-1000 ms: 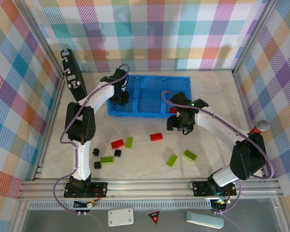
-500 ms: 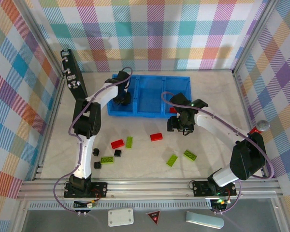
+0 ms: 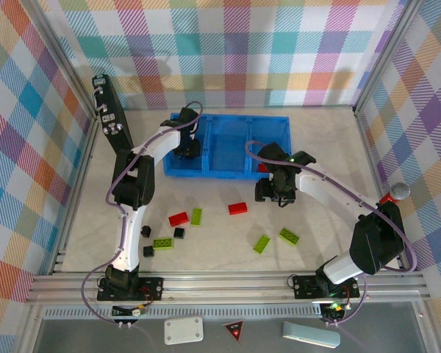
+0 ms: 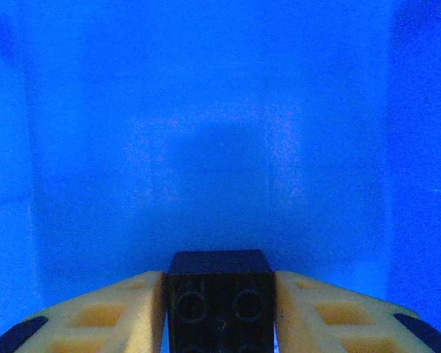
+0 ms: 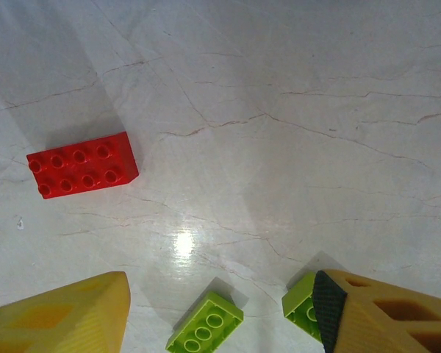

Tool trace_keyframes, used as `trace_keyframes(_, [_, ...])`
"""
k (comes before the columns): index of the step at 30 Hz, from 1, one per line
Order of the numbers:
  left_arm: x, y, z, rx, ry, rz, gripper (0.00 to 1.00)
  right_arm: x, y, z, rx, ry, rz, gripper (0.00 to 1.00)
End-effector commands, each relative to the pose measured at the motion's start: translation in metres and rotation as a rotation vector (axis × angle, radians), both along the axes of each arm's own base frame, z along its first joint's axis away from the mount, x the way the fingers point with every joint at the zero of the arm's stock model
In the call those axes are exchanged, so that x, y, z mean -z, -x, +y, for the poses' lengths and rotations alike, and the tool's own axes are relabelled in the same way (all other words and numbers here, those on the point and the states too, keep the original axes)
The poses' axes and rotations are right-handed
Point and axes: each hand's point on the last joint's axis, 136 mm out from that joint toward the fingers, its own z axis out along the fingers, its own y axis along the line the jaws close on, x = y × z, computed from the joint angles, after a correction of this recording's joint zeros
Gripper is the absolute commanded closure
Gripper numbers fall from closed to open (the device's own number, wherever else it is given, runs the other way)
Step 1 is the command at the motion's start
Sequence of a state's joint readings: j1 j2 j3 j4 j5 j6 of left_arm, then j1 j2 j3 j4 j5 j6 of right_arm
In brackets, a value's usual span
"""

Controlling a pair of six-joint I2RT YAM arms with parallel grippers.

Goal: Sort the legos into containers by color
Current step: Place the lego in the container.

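Observation:
My left gripper [image 3: 185,150] is down in the left compartment of the blue tray [image 3: 228,119]. Its yellow fingers stand against both sides of a black cube [image 4: 220,301], just above the blue floor. The right gripper [image 3: 272,193] hangs open over the table in front of the tray, with nothing between its fingers [image 5: 73,312]. Below it lie a red brick [image 5: 82,165] and two lime-green bricks [image 5: 206,323] [image 5: 300,309]. A red piece [image 3: 262,168] shows in the right compartment. More red, green and black bricks lie around the front left [image 3: 178,218].
A black case [image 3: 109,114] leans against the left wall. Metal frame rails [image 3: 228,285] run along the near edge, and checked walls close in the other sides. Bare table lies right of the tray.
My left arm has lowered into the left compartment, shifting a little to the right, carrying the black cube. The right arm and the loose bricks have stayed put.

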State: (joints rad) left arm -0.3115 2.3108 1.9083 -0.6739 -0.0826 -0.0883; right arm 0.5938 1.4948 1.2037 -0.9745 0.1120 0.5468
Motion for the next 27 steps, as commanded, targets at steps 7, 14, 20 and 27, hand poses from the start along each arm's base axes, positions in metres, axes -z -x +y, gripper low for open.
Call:
trace_keyframes(7, [-0.035,-0.005,0.0,-0.002,0.03,-0.052,0.56,-0.004,0.007,0.002,0.002,-0.003,0.002,0.32])
trace_keyframes(14, [-0.062,0.004,0.0,-0.003,0.053,-0.069,0.56,0.0,0.008,0.012,-0.024,0.005,0.008,0.32])
trace_keyframes(20, [-0.084,0.018,0.001,-0.004,0.074,-0.078,0.56,0.003,0.008,0.022,-0.045,0.012,0.012,0.32])
trace_keyframes(27, [-0.105,0.048,0.008,0.002,0.087,-0.069,0.56,0.01,0.012,0.025,-0.046,0.02,0.025,0.32])
